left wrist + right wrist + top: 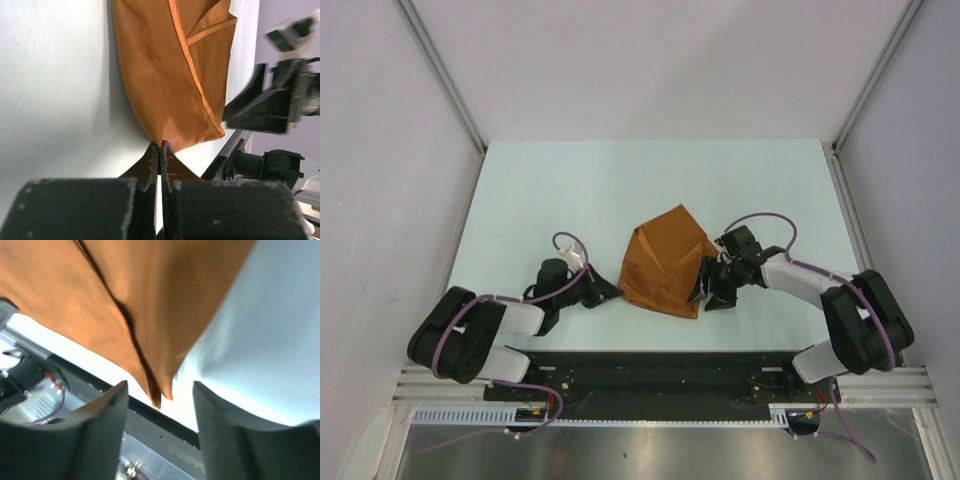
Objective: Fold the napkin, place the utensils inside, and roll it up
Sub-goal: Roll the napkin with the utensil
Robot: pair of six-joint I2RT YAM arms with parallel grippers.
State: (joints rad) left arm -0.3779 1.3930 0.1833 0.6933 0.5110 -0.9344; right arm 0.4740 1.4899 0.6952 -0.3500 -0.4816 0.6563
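The rust-orange napkin (665,262) lies folded and bunched near the middle of the table, nearer the front. My left gripper (613,293) is at its left corner. In the left wrist view the gripper (161,144) is shut, pinching that corner of the napkin (165,75), which is drawn to a point at the tips. My right gripper (705,290) is at the napkin's near right corner. In the right wrist view it (160,385) is open, and a corner of the napkin (150,300) hangs between its fingers without touching them. The fork is not in view.
The pale table (570,190) has grey walls on the left, right and back. The black base rail (650,370) runs along the near edge just behind both grippers. My right arm's gripper shows in the left wrist view (260,100).
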